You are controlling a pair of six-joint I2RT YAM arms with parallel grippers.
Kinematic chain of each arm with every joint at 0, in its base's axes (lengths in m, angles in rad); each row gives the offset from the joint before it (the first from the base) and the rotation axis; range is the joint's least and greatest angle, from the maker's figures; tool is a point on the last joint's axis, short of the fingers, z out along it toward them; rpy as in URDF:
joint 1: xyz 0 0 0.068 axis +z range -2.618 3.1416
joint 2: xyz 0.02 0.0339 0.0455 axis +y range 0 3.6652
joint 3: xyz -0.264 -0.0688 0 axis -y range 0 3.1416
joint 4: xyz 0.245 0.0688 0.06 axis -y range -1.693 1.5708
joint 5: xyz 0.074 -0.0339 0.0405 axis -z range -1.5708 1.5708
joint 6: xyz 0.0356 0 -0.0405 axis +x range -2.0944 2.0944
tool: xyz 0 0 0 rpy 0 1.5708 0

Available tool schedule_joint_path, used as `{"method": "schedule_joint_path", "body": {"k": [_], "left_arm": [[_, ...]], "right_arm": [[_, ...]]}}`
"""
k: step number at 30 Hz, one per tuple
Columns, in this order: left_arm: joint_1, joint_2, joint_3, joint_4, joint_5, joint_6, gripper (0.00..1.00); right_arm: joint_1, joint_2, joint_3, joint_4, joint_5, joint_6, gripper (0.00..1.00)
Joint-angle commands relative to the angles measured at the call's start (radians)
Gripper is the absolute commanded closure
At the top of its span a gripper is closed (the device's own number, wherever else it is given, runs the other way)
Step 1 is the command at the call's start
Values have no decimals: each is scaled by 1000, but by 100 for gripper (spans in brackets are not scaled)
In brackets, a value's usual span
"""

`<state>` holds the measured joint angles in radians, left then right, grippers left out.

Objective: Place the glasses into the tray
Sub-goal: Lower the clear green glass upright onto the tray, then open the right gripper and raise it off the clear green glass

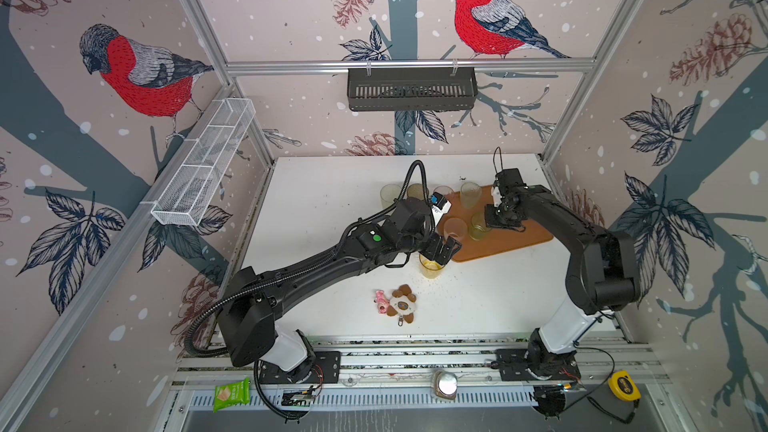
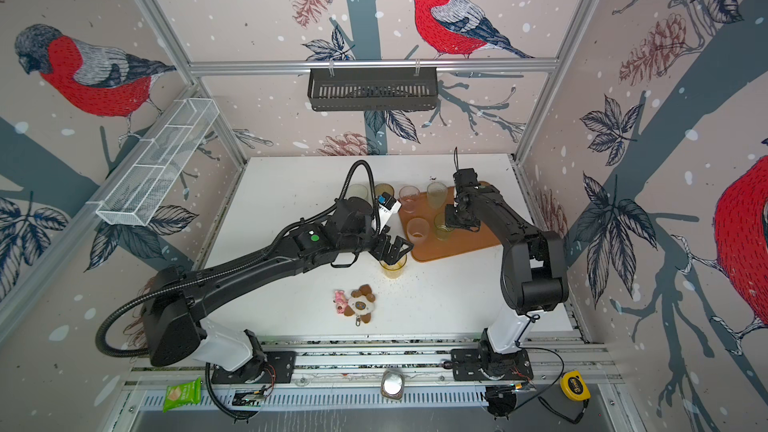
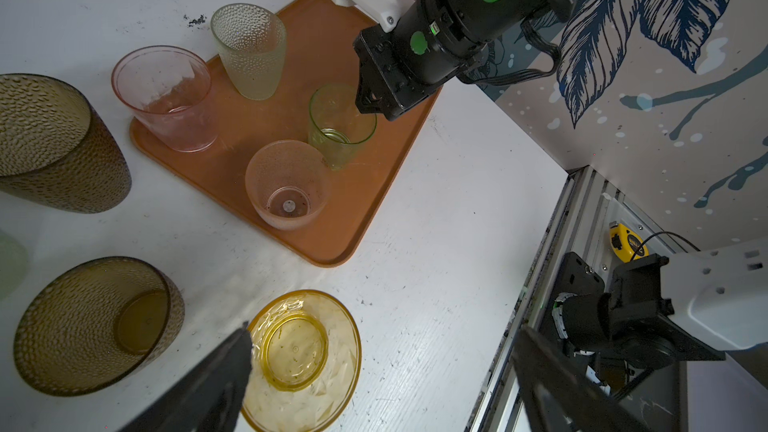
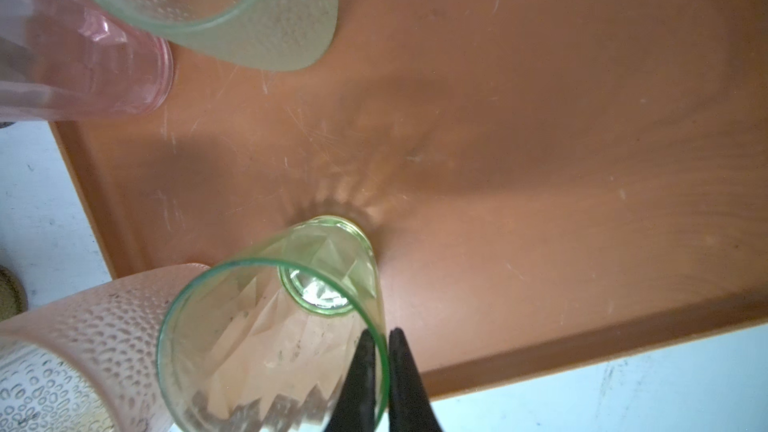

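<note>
Top views: white table (image 1: 332, 201), bird wallpaper (image 1: 145, 72); left claw (image 1: 448, 252) wide, right claw (image 1: 489, 221) pinching green glass (image 1: 477, 229).

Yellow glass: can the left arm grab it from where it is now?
Probably yes. The left gripper hangs open well above the yellow glass, which stands upright by itself on the table. Nothing sits between them, so it looks free to come down around it.

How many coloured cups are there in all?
8. Four stand on the tray: pink, tall pale green, frosted, and clear green, pinched by the right pincer. Four on the table: yellow-amber under the left pincer, two brown, one pale green.
</note>
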<state>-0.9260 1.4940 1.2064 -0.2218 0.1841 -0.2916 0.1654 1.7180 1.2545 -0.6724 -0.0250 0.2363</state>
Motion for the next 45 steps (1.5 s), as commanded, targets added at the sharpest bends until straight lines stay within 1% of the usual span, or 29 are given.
{"method": "schedule_joint_path", "body": {"k": [1,21,45], "left_arm": [[0,-8,-5,30,5,-4,2],[-1,-11,-5,27,6,-2,2],[2,-8,-2,32,11,2,2]], "right_arm": [[3,-6,0,2,11,8,88],[9,-14,19,-3,10,20,82],[20,-44,54,-22,22,40,66]]}}
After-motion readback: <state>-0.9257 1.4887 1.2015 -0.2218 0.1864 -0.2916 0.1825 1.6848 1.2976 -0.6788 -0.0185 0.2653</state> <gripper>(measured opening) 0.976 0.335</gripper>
